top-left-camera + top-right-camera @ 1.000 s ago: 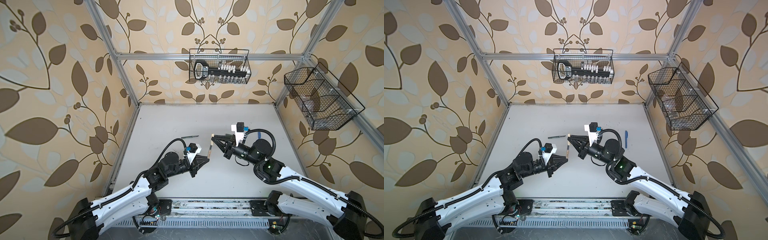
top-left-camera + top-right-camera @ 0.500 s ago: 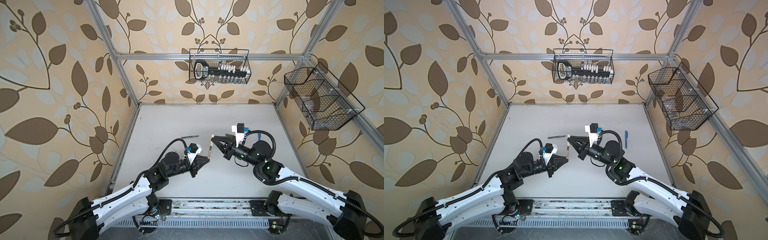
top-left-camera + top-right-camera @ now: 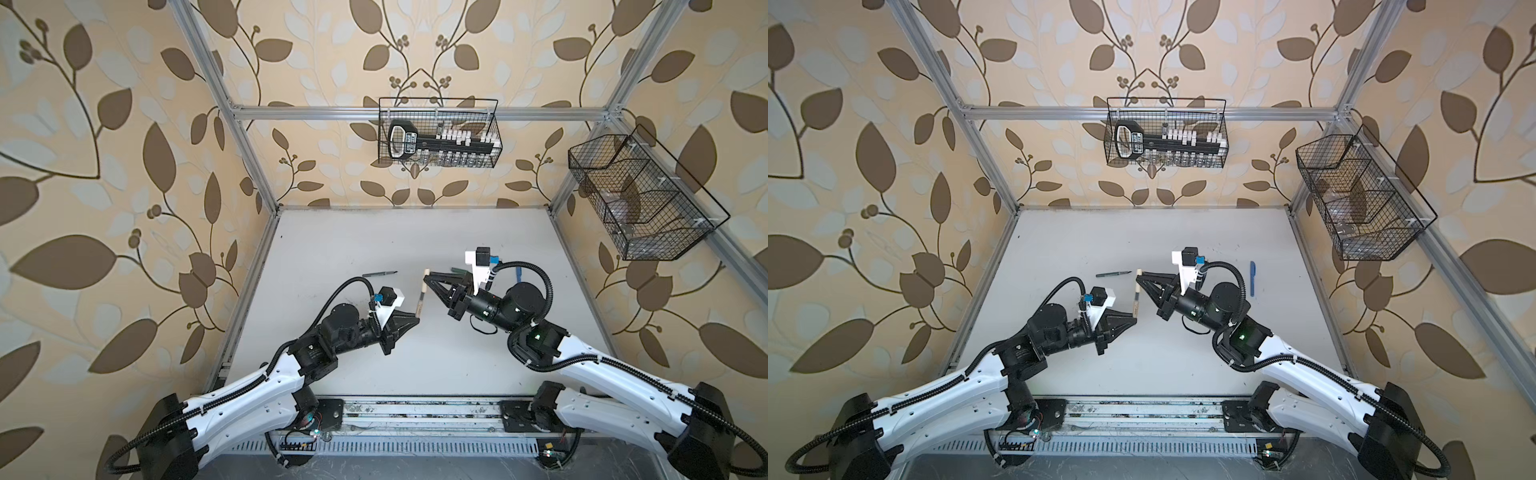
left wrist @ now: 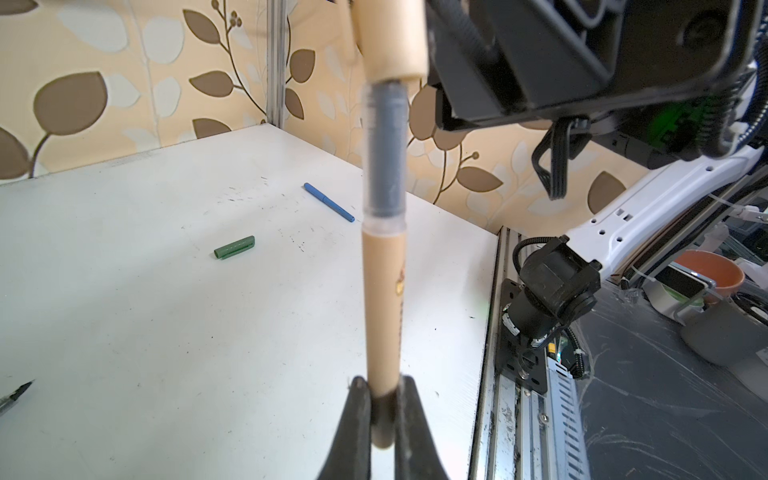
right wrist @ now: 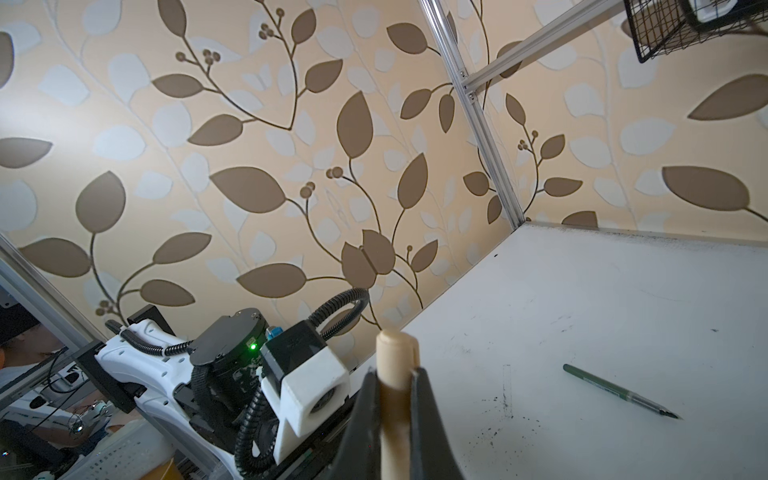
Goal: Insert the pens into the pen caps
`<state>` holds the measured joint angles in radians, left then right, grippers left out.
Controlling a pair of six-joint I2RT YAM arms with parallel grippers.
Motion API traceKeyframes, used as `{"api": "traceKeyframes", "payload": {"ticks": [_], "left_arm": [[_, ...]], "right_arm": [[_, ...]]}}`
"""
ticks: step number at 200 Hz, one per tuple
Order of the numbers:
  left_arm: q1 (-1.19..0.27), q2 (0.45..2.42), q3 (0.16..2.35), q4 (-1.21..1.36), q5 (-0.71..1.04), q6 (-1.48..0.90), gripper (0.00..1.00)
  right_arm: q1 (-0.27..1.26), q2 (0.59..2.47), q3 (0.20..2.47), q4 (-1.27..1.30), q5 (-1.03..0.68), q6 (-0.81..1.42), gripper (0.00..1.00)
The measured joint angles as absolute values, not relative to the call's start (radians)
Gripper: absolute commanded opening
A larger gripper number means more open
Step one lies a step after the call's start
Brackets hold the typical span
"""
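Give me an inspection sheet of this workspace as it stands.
surface: white table, dark specks and scuffs.
job's things: tan pen held off the table, tan cap over its tip, grey neck exposed; green pen uncapped, green cap and blue pen lying on the table.
clutter: nothing seen.
grippers: left gripper shut on tan pen; right gripper shut on tan cap.
cables: black corrugated loop at each wrist, apart from the pens.
surroundings: back basket and side basket on leaf-patterned walls.
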<state>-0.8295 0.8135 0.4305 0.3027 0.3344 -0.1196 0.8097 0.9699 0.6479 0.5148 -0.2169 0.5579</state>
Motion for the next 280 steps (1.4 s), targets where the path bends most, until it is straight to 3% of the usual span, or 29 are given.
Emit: {"api": "traceKeyframes", "payload": {"ticks": [280], "left_arm": [[-0.830, 0.833, 0.446, 0.303, 0.337, -0.113, 0.00]], "right_arm": [[0.789, 1.005, 0.720, 0.460, -0.237, 0.529, 0.00]]}}
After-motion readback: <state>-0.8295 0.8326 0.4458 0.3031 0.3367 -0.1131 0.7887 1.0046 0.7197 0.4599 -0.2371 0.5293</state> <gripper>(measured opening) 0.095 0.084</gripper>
